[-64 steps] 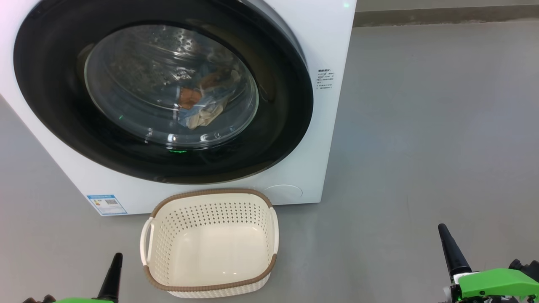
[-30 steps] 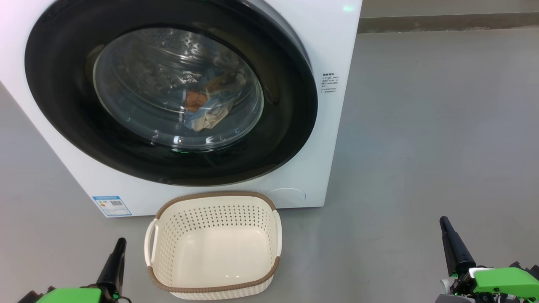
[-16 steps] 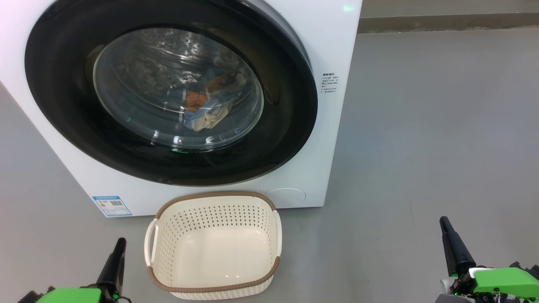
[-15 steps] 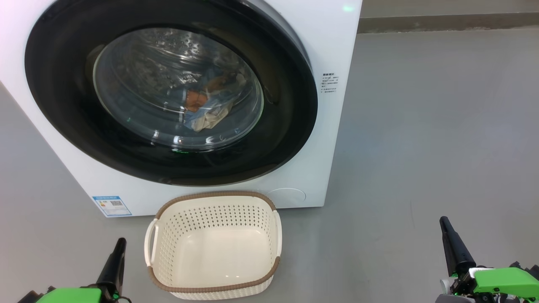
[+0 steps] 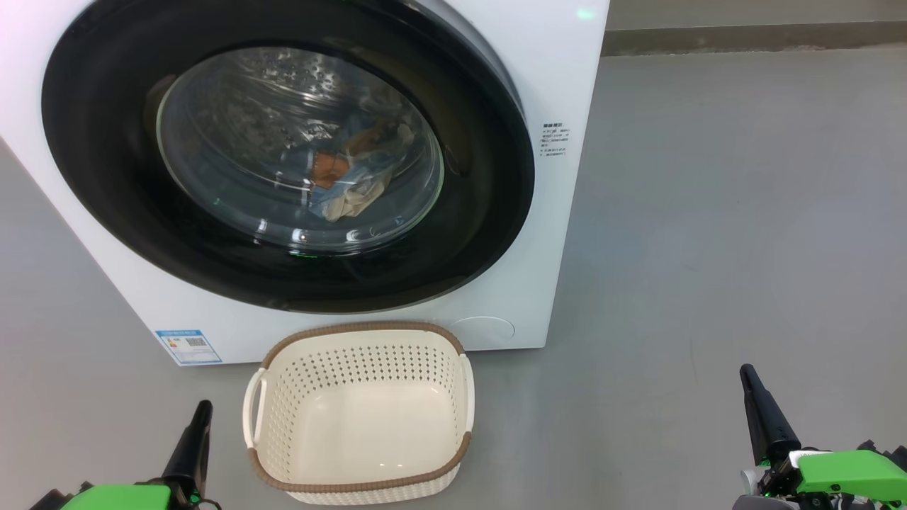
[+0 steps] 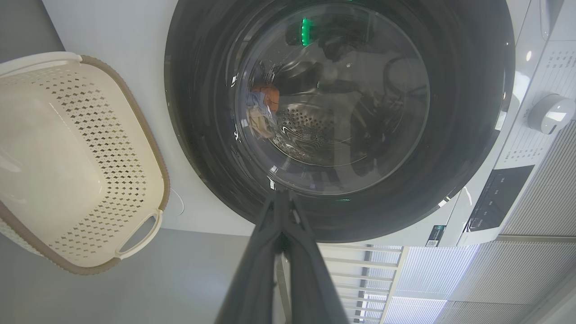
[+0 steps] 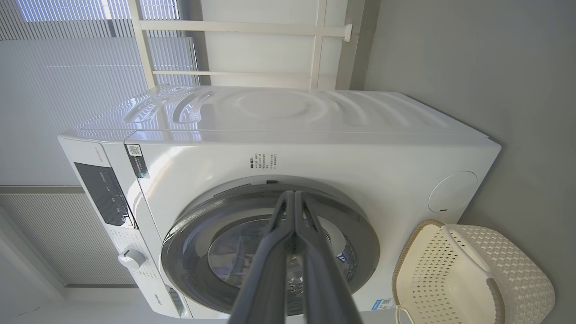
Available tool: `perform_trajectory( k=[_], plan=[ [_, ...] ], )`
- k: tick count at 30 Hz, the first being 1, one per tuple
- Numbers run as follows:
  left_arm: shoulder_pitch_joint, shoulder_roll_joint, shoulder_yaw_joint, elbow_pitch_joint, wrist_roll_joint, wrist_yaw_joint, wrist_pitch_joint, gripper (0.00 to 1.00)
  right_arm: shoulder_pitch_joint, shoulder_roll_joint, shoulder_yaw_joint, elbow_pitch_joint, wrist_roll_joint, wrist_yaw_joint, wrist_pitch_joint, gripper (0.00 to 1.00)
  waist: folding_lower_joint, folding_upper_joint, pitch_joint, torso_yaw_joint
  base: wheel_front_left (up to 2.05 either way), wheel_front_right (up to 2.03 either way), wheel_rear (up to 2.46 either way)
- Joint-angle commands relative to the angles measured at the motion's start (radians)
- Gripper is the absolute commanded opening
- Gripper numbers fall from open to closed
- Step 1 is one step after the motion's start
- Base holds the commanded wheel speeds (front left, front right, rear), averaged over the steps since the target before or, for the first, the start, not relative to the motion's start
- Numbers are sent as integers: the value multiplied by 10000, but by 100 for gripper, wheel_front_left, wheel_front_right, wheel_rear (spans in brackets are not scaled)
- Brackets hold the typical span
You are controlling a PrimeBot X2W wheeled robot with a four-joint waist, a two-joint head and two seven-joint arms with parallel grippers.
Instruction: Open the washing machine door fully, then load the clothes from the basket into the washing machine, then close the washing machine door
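The white washing machine [image 5: 567, 85] stands ahead with its black-rimmed round door [image 5: 489, 234] flush against the front. Through the glass bowl I see the clothes [image 5: 354, 177], blue, orange and cream, lying inside the drum. The cream basket [image 5: 361, 414] with a brown rim sits on the floor in front of the machine with nothing in it. My left gripper [image 5: 200, 411] is low at the basket's left, fingers pressed together and holding nothing. My right gripper [image 5: 745, 373] is far to the right over bare floor, also shut and holding nothing. Both wrist views show the closed fingers [image 6: 281, 211] [image 7: 293, 202] pointing at the door.
Grey floor [image 5: 708, 212] stretches wide to the right of the machine. A wall base runs along the back [image 5: 744, 32]. The control panel with a knob [image 6: 551, 112] sits on the machine's top front. White window blinds [image 7: 67, 67] hang behind the machine.
Nothing has moved over the last second. About two seconds ago the camera shifted slightly, and both grippers stood a little differently in the picture.
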Motion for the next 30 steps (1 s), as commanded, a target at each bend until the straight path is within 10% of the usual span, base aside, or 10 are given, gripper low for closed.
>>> perform_trajectory(
  k=[1, 30],
  plan=[
    [-413, 99, 354, -271, -83, -29, 62, 0, -404, -47, 240, -301, 107, 16, 80, 0, 0, -1, 0, 0, 0, 0, 0],
    [-413, 99, 352, -272, -84, -29, 60, 0, -404, -47, 241, -301, 108, 16, 79, 0, 0, -1, 0, 0, 0, 0, 0]
  ],
)
